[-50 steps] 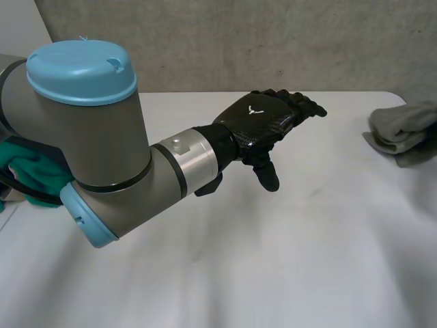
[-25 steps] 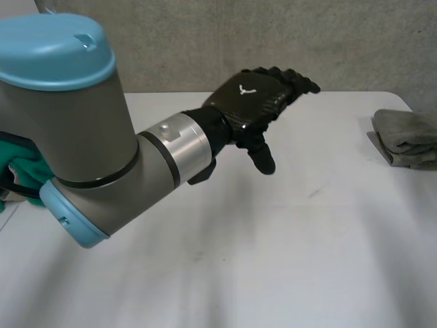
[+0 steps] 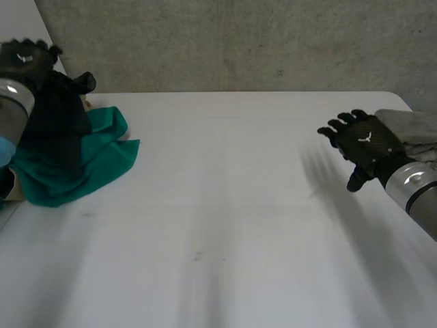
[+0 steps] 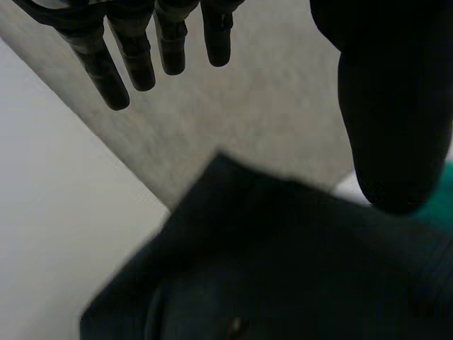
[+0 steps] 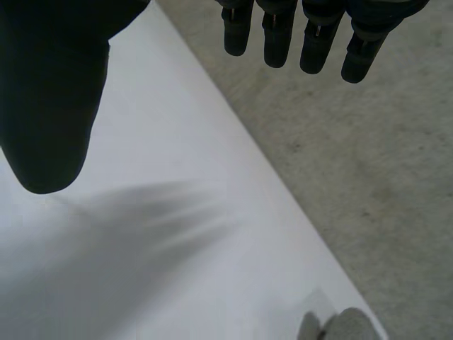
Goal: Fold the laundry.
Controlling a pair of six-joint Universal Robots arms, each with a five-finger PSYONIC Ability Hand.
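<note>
Left hand (image 3: 24, 58) straight-fingered above dark cloth (image 3: 61, 116) — right hand (image 3: 362, 145) splayed, beside grey cloth (image 3: 413, 126).

Grey cloth (image 3: 414, 127) partly behind right robot hand (image 3: 369, 143), dark garment (image 4: 283, 269) blurred, perhaps a shirt.

the right hand (image 3: 365, 147) is black, its back a glossy carbon-weave shell with 1 small white winged mark. behind the right hand comes a silver wrist ring (image 3: 408, 181) edged by a dark band, then the grey arm. its fingers (image 5: 283, 39) are matte black, segmented and round-tipped. the left hand (image 3: 24, 58) looks the same, apparently with that white mark, on a silver cuff (image 3: 10, 99) beside a light-blue cap (image 3: 3, 149).
</note>
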